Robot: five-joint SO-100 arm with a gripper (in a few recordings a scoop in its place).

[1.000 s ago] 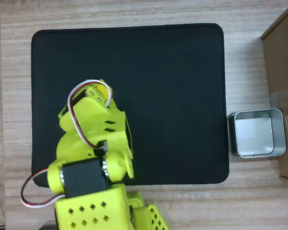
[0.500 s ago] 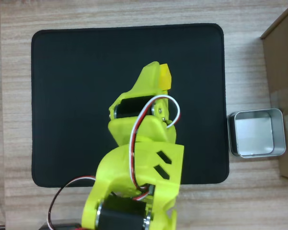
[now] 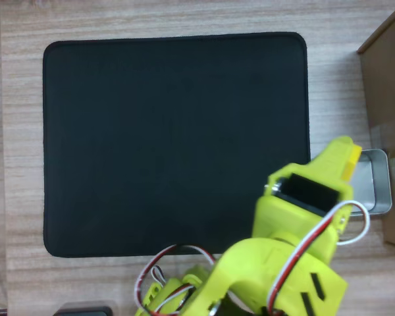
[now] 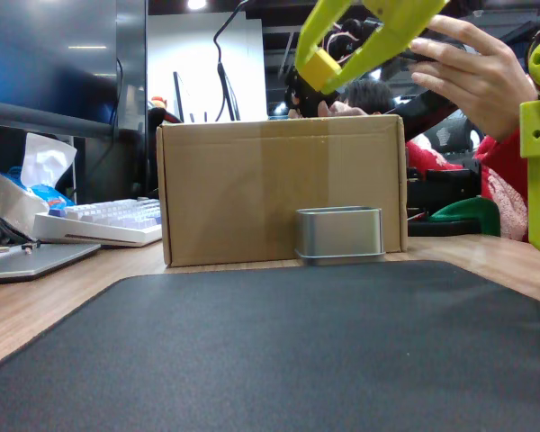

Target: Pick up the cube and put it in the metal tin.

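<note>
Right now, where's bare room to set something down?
The black mat is bare from its left edge across to the tin side. A wood strip runs above it. Crowded: lower right, where the gripper holds the cube over the metal tin, beside the cardboard box.

Desk (image 3: 184,16): pale wood-grain laminate, smooth, with a faint sheen in the fixed view. Mat (image 3: 171,138): black, matt, finely textured cloth-like surface with a stitched-looking edge. Metal tin (image 4: 339,234): silvery brushed metal, satin outside; its rim (image 3: 380,172) is bright and reflective in the overhead view. Cardboard box (image 4: 279,189): brown matt paperboard, with a glossy tape strip down its front. Tool (image 4: 328,65): lime-yellow plastic, smooth and slightly glossy. Cube (image 4: 318,67): golden-yellow, plain matt faces. Arm cables (image 3: 329,230): glossy red and white insulation.
</note>
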